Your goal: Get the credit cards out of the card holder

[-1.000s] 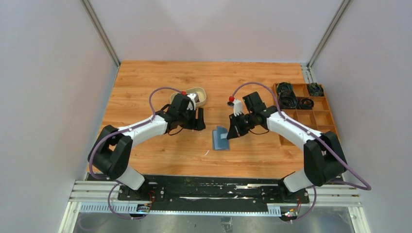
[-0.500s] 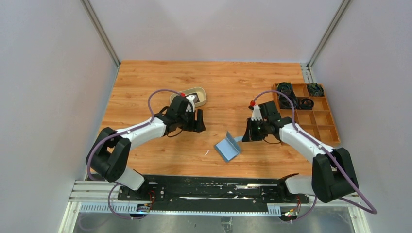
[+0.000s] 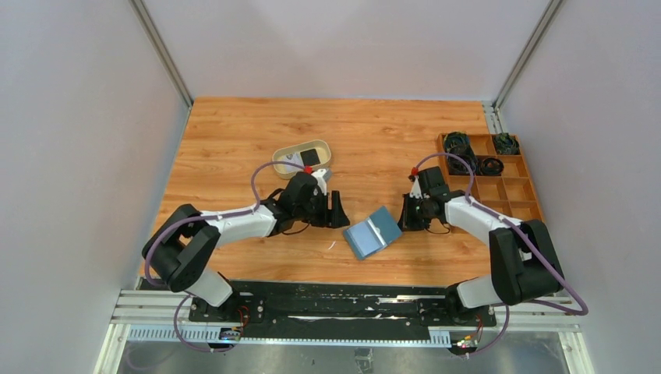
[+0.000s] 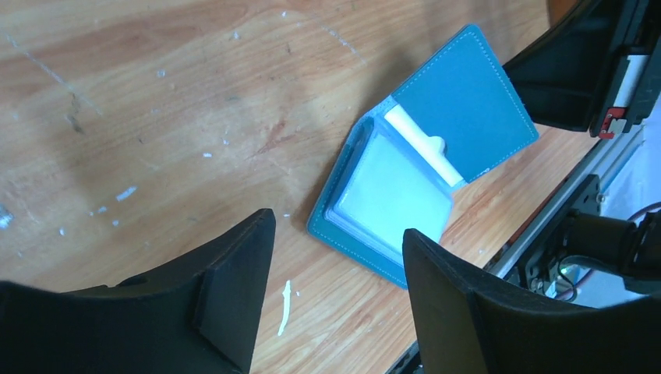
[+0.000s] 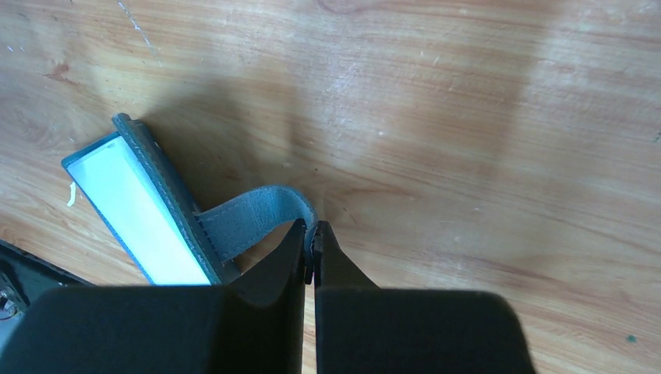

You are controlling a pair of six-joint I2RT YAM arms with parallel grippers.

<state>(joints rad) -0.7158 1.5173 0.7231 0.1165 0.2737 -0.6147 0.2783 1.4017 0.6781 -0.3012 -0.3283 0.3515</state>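
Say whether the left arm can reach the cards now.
Probably yes: the right gripper pinches the tab, the card holder lies open, its whitish cards show, and the open left gripper faces them.

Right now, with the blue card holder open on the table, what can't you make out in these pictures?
- Left wrist view: how many credit cards sit in the card holder; only the top whitish face shows, the rest lies beneath it.
- Right wrist view: the tip of the tab, pinched inside the shut right gripper.
- Top view: what lies in the beige tray; too small.
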